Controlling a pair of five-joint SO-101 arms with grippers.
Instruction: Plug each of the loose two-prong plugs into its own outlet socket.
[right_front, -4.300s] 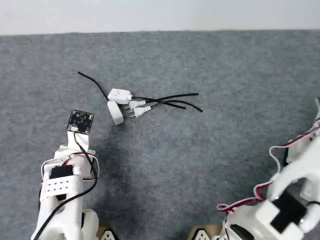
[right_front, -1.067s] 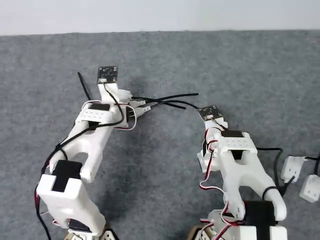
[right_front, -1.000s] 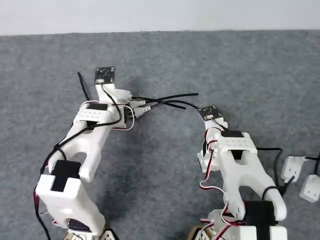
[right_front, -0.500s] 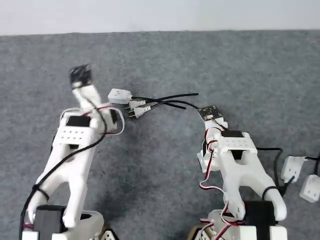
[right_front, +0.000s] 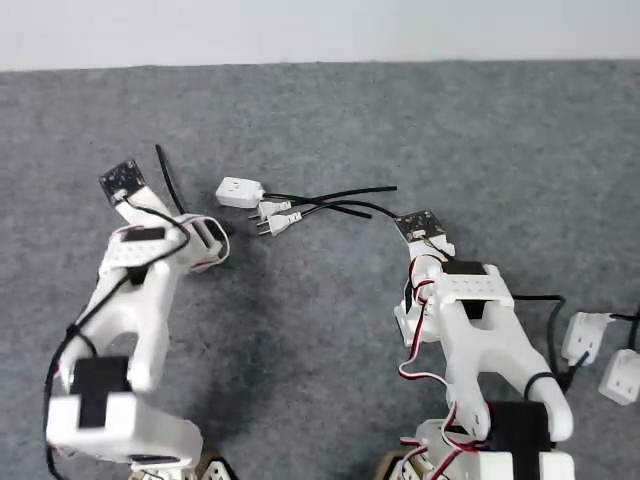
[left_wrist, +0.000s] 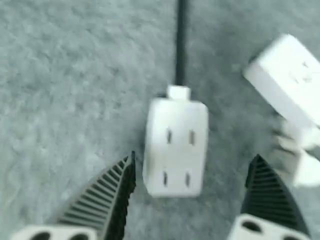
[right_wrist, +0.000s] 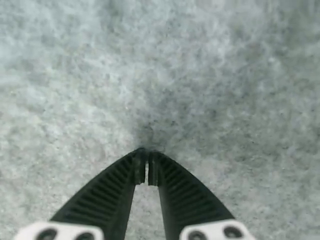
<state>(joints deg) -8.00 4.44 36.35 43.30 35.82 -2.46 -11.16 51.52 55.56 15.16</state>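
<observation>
Grey carpet (right_front: 330, 330). Left gripper (left_wrist: 194, 159) spread over outlet socket (left_wrist: 175, 145): grasp step likely; next lower, clamp. Right gripper (right_wrist: 147, 167) clenched, empty.

Worktop (right_front: 330, 330): mid-grey, mottled felt look with lighter flecks. Left end effector (left_wrist: 194, 159): black ribbed fingers (left_wrist: 112, 195) on white mounts. Outlet socket (left_wrist: 175, 147) between those fingers: plain white with four dark slots in two pairs. Its cord (left_wrist: 180, 40) is black. Second socket (left_wrist: 287, 85) just beside the same end effector: white, faint grey slots. Plugs (right_front: 277, 208) near it: white on black cords. Right end effector (right_wrist: 147, 172): black ribbed fingers, white mounts, grey worktop under it. Left arm (right_front: 130, 290) and right arm (right_front: 480, 320): white shells, black cables, red-and-white wires. Wall (right_front: 320, 30): pale off-white.
</observation>
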